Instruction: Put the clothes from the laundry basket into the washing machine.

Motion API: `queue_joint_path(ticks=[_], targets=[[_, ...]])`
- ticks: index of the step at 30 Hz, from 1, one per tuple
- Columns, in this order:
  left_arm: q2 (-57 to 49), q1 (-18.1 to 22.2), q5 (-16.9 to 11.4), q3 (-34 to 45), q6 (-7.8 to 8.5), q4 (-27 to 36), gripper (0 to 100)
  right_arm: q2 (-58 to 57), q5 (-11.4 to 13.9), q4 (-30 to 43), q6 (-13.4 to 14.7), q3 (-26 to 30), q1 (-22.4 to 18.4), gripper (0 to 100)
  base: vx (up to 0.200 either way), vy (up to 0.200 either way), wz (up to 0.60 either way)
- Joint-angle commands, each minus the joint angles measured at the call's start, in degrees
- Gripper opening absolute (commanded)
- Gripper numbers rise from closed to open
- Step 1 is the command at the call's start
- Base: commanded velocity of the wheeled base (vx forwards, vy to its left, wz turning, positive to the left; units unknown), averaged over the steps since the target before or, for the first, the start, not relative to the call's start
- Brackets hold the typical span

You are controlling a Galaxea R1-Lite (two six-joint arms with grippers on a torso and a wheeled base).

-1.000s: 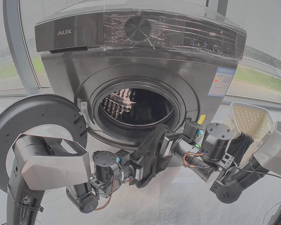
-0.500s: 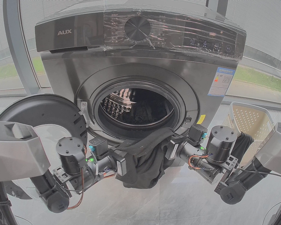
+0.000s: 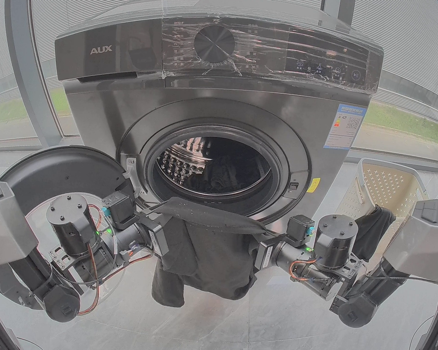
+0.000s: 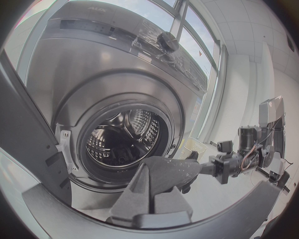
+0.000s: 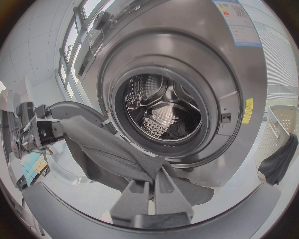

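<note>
A black garment (image 3: 203, 250) hangs stretched between my two grippers just below the washing machine's open drum (image 3: 214, 170). My left gripper (image 3: 162, 214) is shut on its left end, my right gripper (image 3: 260, 233) shut on its right end. In the left wrist view the black garment (image 4: 169, 169) runs from my closed left gripper (image 4: 149, 172) across to the right arm. In the right wrist view the garment (image 5: 106, 149) leads from my right gripper (image 5: 153, 179) to the left arm. Dark clothes (image 5: 177, 129) lie inside the drum. Another black piece (image 3: 372, 229) drapes over the beige laundry basket (image 3: 393, 184).
The round washer door (image 3: 58, 174) stands swung open at the left, behind my left arm. The basket sits on the floor right of the machine. Pale tiled floor (image 3: 250, 325) lies bare in front, beneath the hanging cloth.
My left gripper has pulled left and up, spreading the bunched garment into a wide sheet. The right gripper has dropped slightly, keeping its hold.
</note>
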Motion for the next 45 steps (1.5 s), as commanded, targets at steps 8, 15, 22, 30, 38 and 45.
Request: queue_joint_path(ticks=[8, 15, 22, 30, 38, 45], targets=[[-2.21, 0.03, -0.91, 0.28, -0.01, -0.19, 0, 7.44, 1.65, -1.85, -0.34, -1.17, -0.7, 0, 0.0, 0.0, 0.0], [-2.3, -0.15, -0.91, 0.36, 0.16, -0.19, 0, 9.02, 1.65, -1.76, -0.96, -1.26, -0.78, 100, 0.0, 0.0, 0.0], [-2.39, -0.76, -0.91, 0.19, 0.07, -0.19, 0, 12.71, 1.65, -1.85, -2.72, -1.43, -0.78, 100, 0.0, 0.0, 0.0], [-2.47, -1.03, -0.83, 0.01, 0.07, -0.19, 0, 14.91, 1.65, -1.85, -3.59, -1.79, -0.17, 100, 0.0, 0.0, 0.0], [-2.47, -1.03, -0.83, -0.08, -0.01, -0.19, 0, 17.81, 3.06, -4.13, -3.86, -2.23, 0.71, 100, 0.0, 0.0, 0.0], [-2.47, -1.03, -0.74, -0.16, 0.07, -0.28, 0, 21.33, 3.67, -4.57, -4.03, -4.69, 0.8, 100, 0.0, 0.0, 0.0]])
